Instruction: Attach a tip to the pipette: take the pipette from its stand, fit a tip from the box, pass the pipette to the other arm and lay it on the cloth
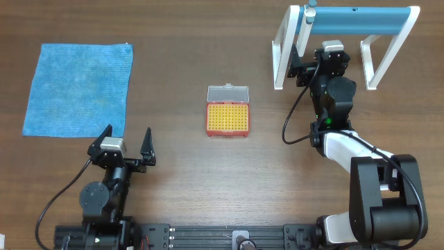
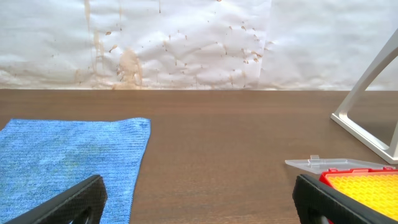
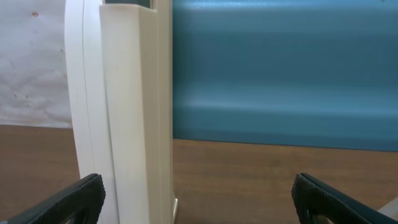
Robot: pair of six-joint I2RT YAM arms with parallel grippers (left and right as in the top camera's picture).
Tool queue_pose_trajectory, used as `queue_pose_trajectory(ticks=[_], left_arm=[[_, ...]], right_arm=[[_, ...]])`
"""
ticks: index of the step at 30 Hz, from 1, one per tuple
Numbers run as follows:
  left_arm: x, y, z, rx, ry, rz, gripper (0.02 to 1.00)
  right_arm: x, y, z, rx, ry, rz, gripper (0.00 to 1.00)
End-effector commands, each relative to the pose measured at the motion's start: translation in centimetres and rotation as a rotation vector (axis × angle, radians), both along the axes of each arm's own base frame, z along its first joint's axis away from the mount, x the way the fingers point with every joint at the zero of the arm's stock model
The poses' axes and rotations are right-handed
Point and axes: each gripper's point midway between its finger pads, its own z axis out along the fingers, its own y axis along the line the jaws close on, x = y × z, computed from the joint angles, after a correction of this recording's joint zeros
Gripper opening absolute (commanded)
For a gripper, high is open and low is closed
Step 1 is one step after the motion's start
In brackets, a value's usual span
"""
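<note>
Top view. The pipette point(image 1: 310, 10) hangs at the left end of the stand point(image 1: 361, 18), at the 1 o'clock corner of the table point(image 1: 208, 194). From above its head and white body are visible, and its long axis is judged to be vertical, head up and nose pointing down at the table.

The right gripper point(image 1: 305, 68) is just right of the stand's left leg, and the pipette lies at about 12 o'clock from it. Its jaws are spread wide and hold nothing. In the right wrist view a white upright with a dark cap rises between the fingers, offset toward one of them. It is probably the pipette body, though it may be part of the stand's frame.

The left gripper point(image 1: 126, 144) is at 7 o'clock, well apart from the stand, also wide open and empty. The right arm is therefore much the nearer for the pick-up.

The tip box point(image 1: 227, 119), lid open, is at centre. The cloth point(image 1: 78, 90) lies flat at 10 o'clock.
</note>
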Motion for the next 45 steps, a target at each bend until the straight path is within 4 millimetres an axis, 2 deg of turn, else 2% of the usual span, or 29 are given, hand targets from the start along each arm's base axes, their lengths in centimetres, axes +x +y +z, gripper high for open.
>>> queue_pose_trajectory(ticks=[1, 9, 18, 26, 27, 28, 29, 30, 32, 37, 42, 45], left_arm=[[0.0, 0.0, -0.1, -0.012, 0.004, 0.003, 0.965], [0.0, 0.0, -0.1, -0.012, 0.003, 0.003, 0.967], [0.0, 0.0, -0.1, -0.012, 0.003, 0.003, 0.965], [0.0, 0.0, -0.1, -0.012, 0.004, 0.003, 0.965], [0.0, 0.0, -0.1, -0.012, 0.004, 0.003, 0.965], [0.0, 0.0, -0.1, -0.012, 0.003, 0.003, 0.965], [0.0, 0.0, -0.1, -0.012, 0.003, 0.003, 0.965], [0.0, 0.0, -0.1, -0.012, 0.003, 0.003, 0.965], [0.0, 0.0, -0.1, -0.012, 0.003, 0.003, 0.965], [0.0, 0.0, -0.1, -0.012, 0.004, 0.003, 0.965], [0.0, 0.0, -0.1, -0.012, 0.003, 0.003, 0.965], [0.0, 0.0, -0.1, -0.012, 0.003, 0.003, 0.965]], right_arm=[[0.5, -0.9, 0.2, -0.029, -0.006, -0.028, 0.972], [1.2, -1.1, -0.7, -0.03, 0.016, -0.031, 0.972], [2.6, -0.9, -0.1, -0.028, -0.002, -0.023, 0.972], [2.9, -0.9, -0.6, -0.028, 0.008, -0.022, 0.972], [2.9, -0.9, -0.6, -0.028, 0.007, -0.02, 0.93], [2.9, -0.7, -0.6, -0.027, 0.007, -0.008, 0.759], [2.9, 0.0, -0.5, -0.025, 0.002, 0.032, 0.299], [2.7, 0.9, -0.4, -0.023, -0.004, 0.083, 0.084], [2.6, 1.8, -0.2, -0.021, -0.01, 0.136, 0.082], [2.5, 1.8, 0.1, -0.022, -0.017, 0.136, 0.082], [1.9, 1.8, 2.9, -0.025, -0.072, 0.135, 0.08], [1.6, 1.8, 3.6, -0.026, -0.086, 0.135, 0.082]])
